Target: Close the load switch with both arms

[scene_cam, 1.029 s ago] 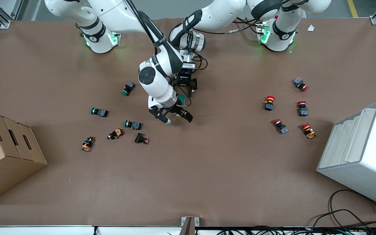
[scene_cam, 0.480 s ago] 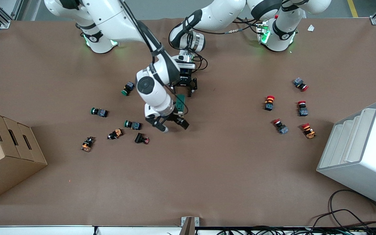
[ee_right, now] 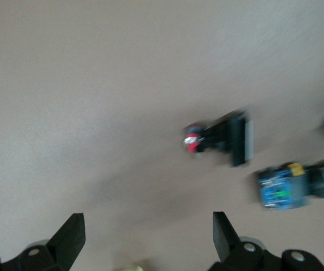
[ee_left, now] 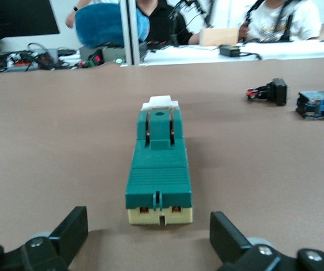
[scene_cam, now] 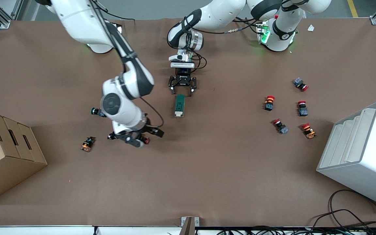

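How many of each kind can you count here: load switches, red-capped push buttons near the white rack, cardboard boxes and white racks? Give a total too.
load switch: 1
red-capped push buttons: 5
cardboard box: 1
white rack: 1
Total: 8

You've got one load switch, five red-capped buttons grouped toward the left arm's end of the table, one cardboard box and one white bin.

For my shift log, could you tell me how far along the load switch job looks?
The dark-green rectangular load switch lies flat on the brown table, held by neither arm. The left gripper sits beside its end, jaws open. The right gripper hangs open over the small push buttons.
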You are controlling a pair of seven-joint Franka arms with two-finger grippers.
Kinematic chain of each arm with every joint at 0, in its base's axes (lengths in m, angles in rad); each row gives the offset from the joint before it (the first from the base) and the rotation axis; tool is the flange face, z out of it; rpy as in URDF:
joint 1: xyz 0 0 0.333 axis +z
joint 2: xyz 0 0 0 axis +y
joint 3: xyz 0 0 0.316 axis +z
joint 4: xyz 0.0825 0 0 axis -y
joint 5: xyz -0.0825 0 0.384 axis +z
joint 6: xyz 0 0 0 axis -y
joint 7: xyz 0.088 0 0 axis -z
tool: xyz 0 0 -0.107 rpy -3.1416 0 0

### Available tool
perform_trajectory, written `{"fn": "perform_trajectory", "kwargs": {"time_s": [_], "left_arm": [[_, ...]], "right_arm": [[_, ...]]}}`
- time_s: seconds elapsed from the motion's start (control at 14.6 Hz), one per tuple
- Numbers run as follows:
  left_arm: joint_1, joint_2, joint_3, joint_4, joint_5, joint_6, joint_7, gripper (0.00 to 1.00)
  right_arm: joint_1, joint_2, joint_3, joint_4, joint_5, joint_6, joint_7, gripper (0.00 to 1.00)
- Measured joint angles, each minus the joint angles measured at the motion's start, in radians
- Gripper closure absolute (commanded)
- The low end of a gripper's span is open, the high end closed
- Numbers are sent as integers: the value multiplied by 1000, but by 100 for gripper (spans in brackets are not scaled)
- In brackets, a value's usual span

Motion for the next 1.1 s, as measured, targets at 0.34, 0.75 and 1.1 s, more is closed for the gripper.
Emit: {"fn": "perform_trajectory", "kwargs": {"time_s": [0.34,0.75,1.1], "left_arm": [[7,-48,-66,39,-130,3,56,3],[164,-111,-233,195,-387,6,341,2],[386,-149,-367,296,-553,8,606,1]], "right_arm": [[-147,-126,-5,1,-135,-247,-222,0],[-299,-268,-7,4,-272,-490,-450,0],[-452,-328,-7,103,-314,-684,-637,0]]}}
